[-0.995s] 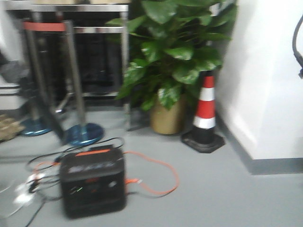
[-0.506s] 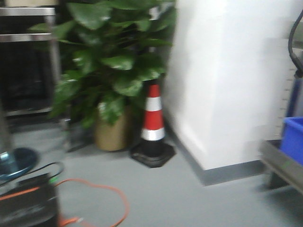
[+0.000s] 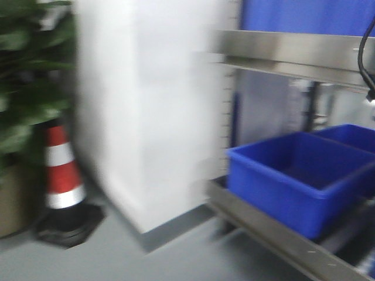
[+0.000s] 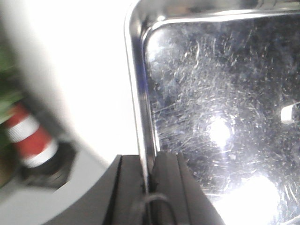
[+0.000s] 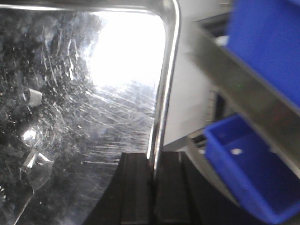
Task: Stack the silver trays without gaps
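Note:
A shiny, scratched silver tray [image 4: 220, 108] fills the left wrist view, held off the floor. My left gripper [image 4: 149, 180] is shut on the tray's left rim, one black finger on each side of the thin edge. The same silver tray [image 5: 75, 112] fills the right wrist view, where my right gripper [image 5: 153, 176] is shut on its right rim. Neither the tray nor the grippers show in the front view.
A steel shelf rack [image 3: 275, 228] stands ahead at the right, with deep blue bins [image 3: 293, 172] on its lower level and a steel beam [image 3: 293, 52] above. A white wall corner [image 3: 146, 117] stands in the middle. A striped traffic cone [image 3: 61, 181] and a plant [image 3: 23, 88] are at the left.
The front view has swung to the right: the black box, cables and stanchions have left the frame, the cone and plant slid to the left, and the shelf rack with blue bins came in.

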